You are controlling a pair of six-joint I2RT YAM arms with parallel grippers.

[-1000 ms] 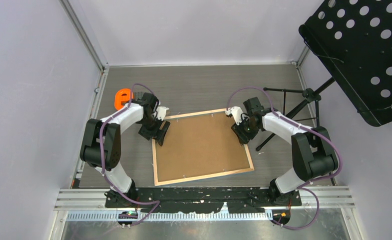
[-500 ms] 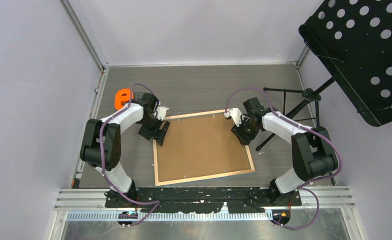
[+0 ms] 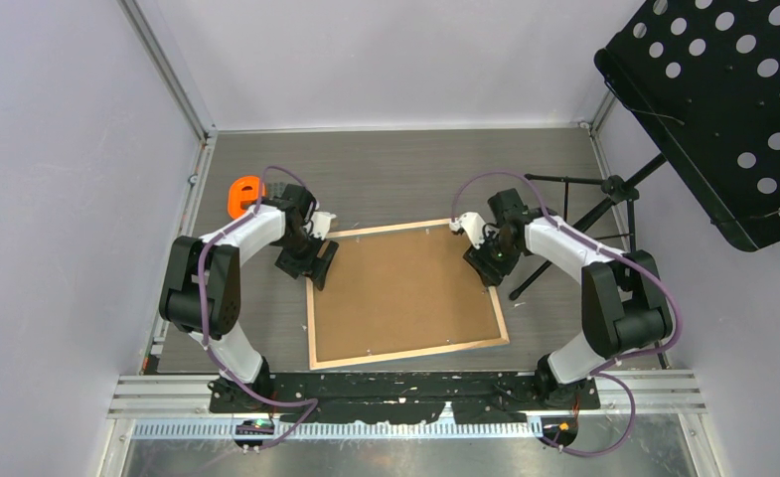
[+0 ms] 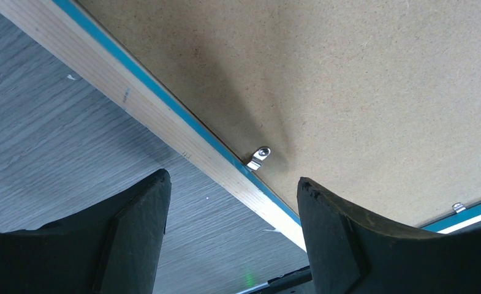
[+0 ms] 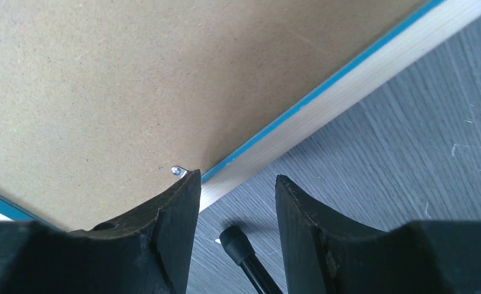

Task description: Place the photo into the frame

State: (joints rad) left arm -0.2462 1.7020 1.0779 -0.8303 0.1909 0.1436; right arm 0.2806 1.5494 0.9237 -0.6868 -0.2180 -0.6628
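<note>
The frame [image 3: 309, 318] lies face down on the grey table, its light wood back rail [image 4: 158, 116] and blue inner edge showing. A brown backing board [image 3: 400, 288] fills it, with small metal clips [image 4: 259, 157] at the rim. The photo is hidden. My left gripper [image 3: 318, 266] hovers open over the frame's left rail, with nothing between its fingers [image 4: 231, 177]. My right gripper [image 3: 485, 270] is open at the right rail [image 5: 323, 104]. Its left finger is next to a clip [image 5: 177, 171], and its gap [image 5: 236, 177] is over the rail and the table beside it.
An orange object [image 3: 243, 195] sits behind the left arm. A black perforated music stand [image 3: 723, 109] stands at the right, and its tripod legs [image 3: 574, 224] reach toward the frame. One rubber foot [image 5: 234, 239] lies just below my right gripper. Walls enclose the table on three sides.
My right gripper's jaws have widened and it has shifted slightly outward, toward the frame's right rail. The left arm has not moved.
</note>
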